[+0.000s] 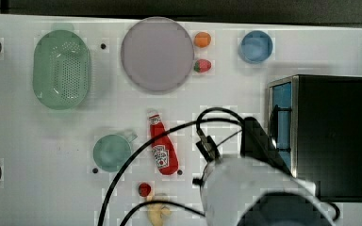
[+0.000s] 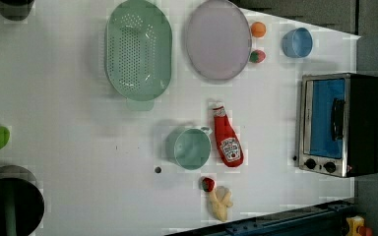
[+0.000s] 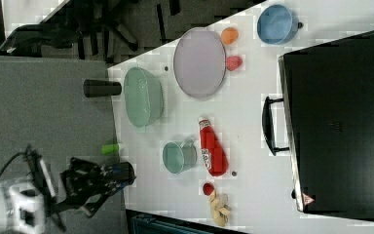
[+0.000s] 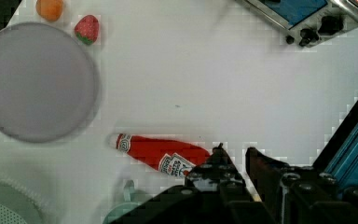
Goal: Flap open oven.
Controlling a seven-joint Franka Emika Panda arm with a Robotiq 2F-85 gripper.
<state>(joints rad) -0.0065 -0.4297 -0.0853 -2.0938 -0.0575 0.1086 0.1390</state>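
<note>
The oven [image 2: 339,125], a boxy black shell with a silver-framed front, bluish glass door and dark bar handle, stood at the left view's right edge of the white table [image 2: 69,98], its door shut. In the top view the arm covered part of the oven's front. The gripper [image 4: 235,156], dark and blocky, hung above the table with its two fingers a narrow gap apart, holding nothing. A glossy red ketchup bottle [image 4: 161,154] lay flat, its base hidden behind the fingers. A perforated green colander [image 2: 138,49] and a smooth round grey plate [image 2: 218,39] sat well apart from the oven.
</note>
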